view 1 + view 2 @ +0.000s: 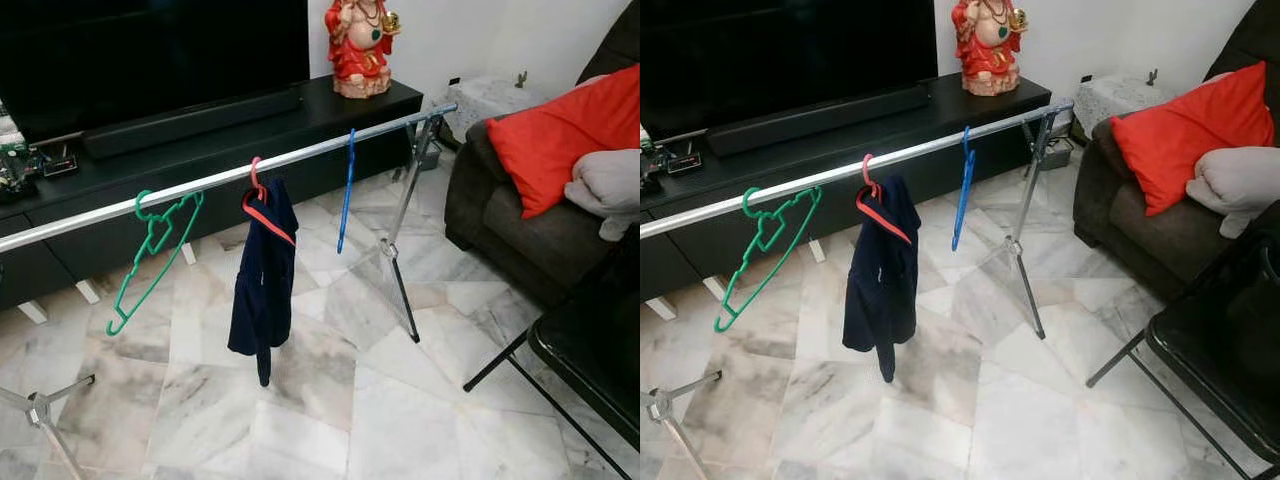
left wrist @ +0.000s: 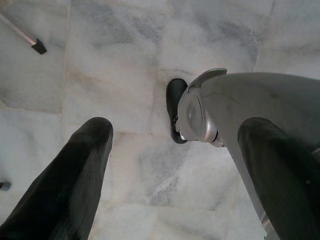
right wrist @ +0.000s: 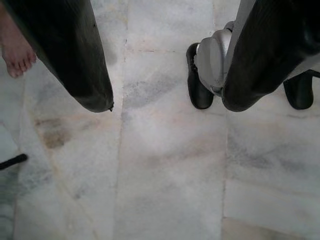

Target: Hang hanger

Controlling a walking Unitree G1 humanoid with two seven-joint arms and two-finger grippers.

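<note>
A silver clothes rail (image 1: 320, 152) runs across the room on folding legs. Three hangers hang from it: a green hanger (image 1: 150, 255) tilted at the left, a red hanger (image 1: 262, 205) carrying a dark blue garment (image 1: 262, 285) in the middle, and a blue hanger (image 1: 346, 192) seen edge-on at the right. My left gripper (image 2: 170, 145) hangs open over the marble floor with nothing between its fingers (image 2: 75, 175). My right gripper (image 3: 165, 105) also hangs open and empty above the floor, its fingers (image 3: 85, 65) wide apart.
A black TV console (image 1: 200, 140) with a red figurine (image 1: 358, 45) stands behind the rail. A dark sofa (image 1: 510, 220) with a red cushion (image 1: 560, 135) is at the right, a black folding chair (image 1: 590, 350) at the near right. A person's bare foot (image 3: 15, 50) stands close by my right side.
</note>
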